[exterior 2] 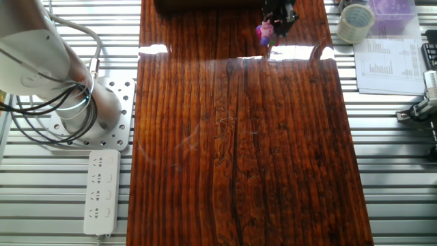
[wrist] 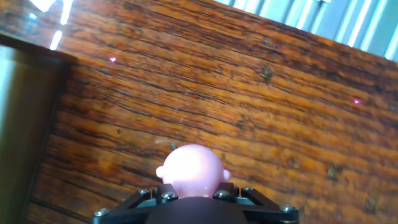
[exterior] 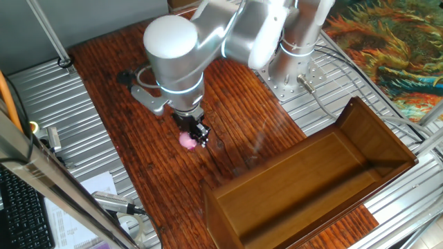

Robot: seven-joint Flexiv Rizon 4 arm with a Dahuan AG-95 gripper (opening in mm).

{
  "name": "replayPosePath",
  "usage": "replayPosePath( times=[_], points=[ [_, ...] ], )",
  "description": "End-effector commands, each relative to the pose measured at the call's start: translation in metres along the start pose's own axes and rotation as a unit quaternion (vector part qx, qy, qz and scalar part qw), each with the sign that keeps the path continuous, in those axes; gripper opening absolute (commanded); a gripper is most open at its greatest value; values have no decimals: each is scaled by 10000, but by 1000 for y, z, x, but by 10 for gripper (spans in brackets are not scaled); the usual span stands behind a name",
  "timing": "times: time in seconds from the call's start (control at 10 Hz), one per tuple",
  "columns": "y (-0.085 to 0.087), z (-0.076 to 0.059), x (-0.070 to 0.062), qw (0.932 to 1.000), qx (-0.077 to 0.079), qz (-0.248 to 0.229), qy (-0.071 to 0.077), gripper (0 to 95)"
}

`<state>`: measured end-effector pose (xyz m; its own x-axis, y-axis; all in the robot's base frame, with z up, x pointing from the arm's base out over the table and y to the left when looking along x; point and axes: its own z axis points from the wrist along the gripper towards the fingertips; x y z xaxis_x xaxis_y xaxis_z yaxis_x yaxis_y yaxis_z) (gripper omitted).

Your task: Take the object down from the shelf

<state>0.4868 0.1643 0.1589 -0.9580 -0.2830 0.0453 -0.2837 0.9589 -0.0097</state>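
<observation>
The object [exterior: 187, 141] is a small rounded pink item held between my gripper's [exterior: 195, 135] fingers over the reddish striped tabletop, left of the shelf. In the other fixed view the object [exterior 2: 265, 31] shows pink with a purple-blue bit, at my gripper [exterior 2: 276, 22] near the table's far edge. In the hand view the object [wrist: 189, 170] fills the gap between the black fingers [wrist: 144, 199] and the tabletop lies below it. The shelf [exterior: 315, 183] is a large brown polished-wood open box at the right front; its dark edge [wrist: 28, 124] shows at the left of the hand view.
The arm's silver base [exterior: 294, 66] stands behind the shelf, with cables running right. A roll of tape [exterior 2: 356, 22], papers [exterior 2: 392, 65] and a purple box lie off the table's right side. A power strip [exterior 2: 100, 191] lies on the metal surface at left.
</observation>
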Motion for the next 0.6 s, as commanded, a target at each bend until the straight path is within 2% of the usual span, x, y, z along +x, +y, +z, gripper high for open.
replayPosePath(
  times=[0.1, 0.6],
  points=[
    [-10, 2, -2, 9985, -81, 535, 14, 0],
    [-72, 9, 11, 9997, -71, 223, 18, 0]
  ],
)
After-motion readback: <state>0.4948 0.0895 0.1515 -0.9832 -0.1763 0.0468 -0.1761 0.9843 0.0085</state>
